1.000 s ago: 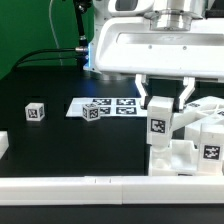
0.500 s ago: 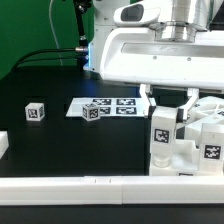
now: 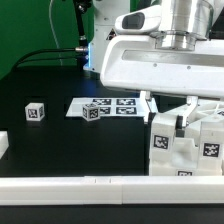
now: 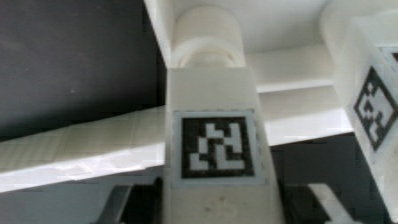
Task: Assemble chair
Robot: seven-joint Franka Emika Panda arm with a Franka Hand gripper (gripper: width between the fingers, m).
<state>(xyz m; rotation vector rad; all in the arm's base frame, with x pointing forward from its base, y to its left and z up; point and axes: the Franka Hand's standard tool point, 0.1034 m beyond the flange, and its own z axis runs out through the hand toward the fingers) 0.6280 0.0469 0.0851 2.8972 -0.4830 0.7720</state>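
Scanning the black worktop (image 3: pixel 70 145) from the exterior view's left, I record the following.

1. A short white block (image 3: pixel 3 146) sits at the left edge of the picture, cut off by the frame.
2. A small tagged cube (image 3: pixel 35 111) stands alone, well apart from everything else.
3. The marker board (image 3: pixel 120 103) lies flat toward the far side. A second tagged cube (image 3: pixel 95 112) overlaps its near left corner. I cannot tell whether it rests on the board or just in front of it.
4. A long white border rail (image 3: pixel 90 184) runs along the near edge.
5. On the right, the arm's white hand housing (image 3: pixel 160 60) hangs above the chair structure (image 3: pixel 205 150). This is a cluster of glossy white blocks standing just behind the rail at the near right.
6. The fingers (image 3: pixel 148 102) point down, one on each side of the upright bar (image 3: pixel 160 140), and are clamped on its upper end. The bar stands vertical at the left side of the structure, touching it, with a square tag facing the camera.
7. In the wrist view the same bar runs straight out from between the fingers, with its tag (image 4: pixel 217 150) centred. White slabs of the structure lie beneath and beside it.
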